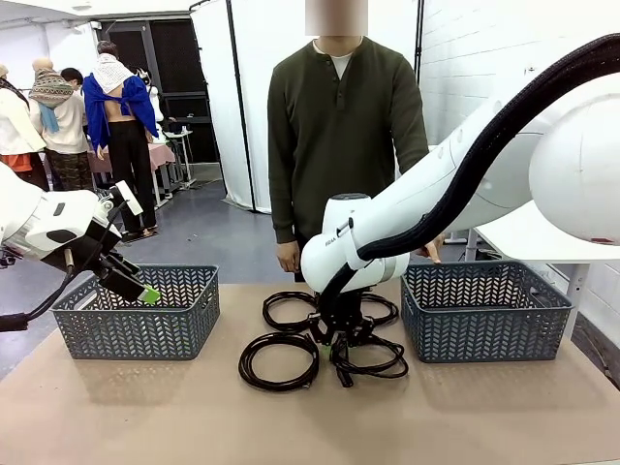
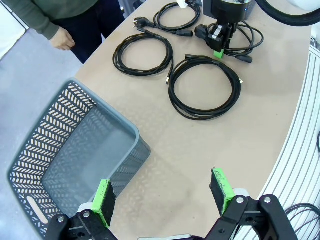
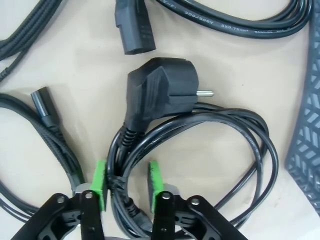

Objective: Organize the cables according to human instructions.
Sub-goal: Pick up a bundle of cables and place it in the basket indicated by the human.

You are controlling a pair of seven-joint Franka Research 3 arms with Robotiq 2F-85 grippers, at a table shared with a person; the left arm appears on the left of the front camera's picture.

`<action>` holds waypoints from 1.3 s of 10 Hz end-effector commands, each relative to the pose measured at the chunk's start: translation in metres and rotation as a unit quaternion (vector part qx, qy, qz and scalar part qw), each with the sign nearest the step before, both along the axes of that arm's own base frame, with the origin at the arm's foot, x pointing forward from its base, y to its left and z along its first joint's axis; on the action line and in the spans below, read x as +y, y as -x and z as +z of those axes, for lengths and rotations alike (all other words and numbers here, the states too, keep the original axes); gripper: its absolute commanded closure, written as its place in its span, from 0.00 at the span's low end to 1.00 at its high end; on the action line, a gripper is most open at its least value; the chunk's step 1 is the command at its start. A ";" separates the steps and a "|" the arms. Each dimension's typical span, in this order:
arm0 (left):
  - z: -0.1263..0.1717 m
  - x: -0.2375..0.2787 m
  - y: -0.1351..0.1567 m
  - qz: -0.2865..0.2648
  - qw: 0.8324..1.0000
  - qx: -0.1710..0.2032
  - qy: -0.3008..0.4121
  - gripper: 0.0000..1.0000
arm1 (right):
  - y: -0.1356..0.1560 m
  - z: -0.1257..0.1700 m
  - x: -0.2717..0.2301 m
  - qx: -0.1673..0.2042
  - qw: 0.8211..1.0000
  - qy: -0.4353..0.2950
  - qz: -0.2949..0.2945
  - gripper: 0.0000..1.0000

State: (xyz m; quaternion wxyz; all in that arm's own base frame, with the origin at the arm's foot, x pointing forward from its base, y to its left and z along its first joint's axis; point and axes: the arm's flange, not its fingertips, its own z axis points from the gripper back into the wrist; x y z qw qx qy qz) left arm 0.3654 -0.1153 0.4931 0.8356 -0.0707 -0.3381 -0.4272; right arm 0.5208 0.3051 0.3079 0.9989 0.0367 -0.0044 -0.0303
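Four coiled black cables lie on the table's middle: back left (image 1: 291,310), front left (image 1: 279,360), back right (image 1: 383,310) and front right (image 1: 373,358). My right gripper (image 1: 339,334) points straight down onto the front right cable (image 3: 210,125). Its green pads are closing on either side of that coil's bundled strands (image 3: 127,182), just below the round plug (image 3: 160,92). My left gripper (image 2: 162,192) hangs open and holds nothing, above the near rim of the left basket (image 2: 75,145). The human (image 1: 339,145) stands at the far side, arms down.
Two grey lattice baskets stand on the table, the left basket (image 1: 136,310) and the right basket (image 1: 484,310). The right basket's wall (image 3: 305,145) is close beside the front right coil. A loose connector (image 3: 134,27) and a braided cable (image 3: 50,130) lie near my right fingers.
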 end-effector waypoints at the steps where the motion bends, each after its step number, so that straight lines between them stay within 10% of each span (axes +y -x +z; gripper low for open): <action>1: -0.001 0.001 -0.002 0.000 1.000 0.000 0.008 0.00 | -0.001 0.000 0.004 0.007 1.000 0.009 -0.009 0.97; 8: -0.001 0.001 -0.002 0.000 1.000 0.000 0.008 0.00 | 0.015 0.039 0.016 -0.020 0.999 0.029 0.021 1.00; 13: -0.001 0.001 -0.002 0.000 1.000 0.000 0.008 0.00 | 0.041 0.119 0.028 -0.032 0.979 0.056 0.193 1.00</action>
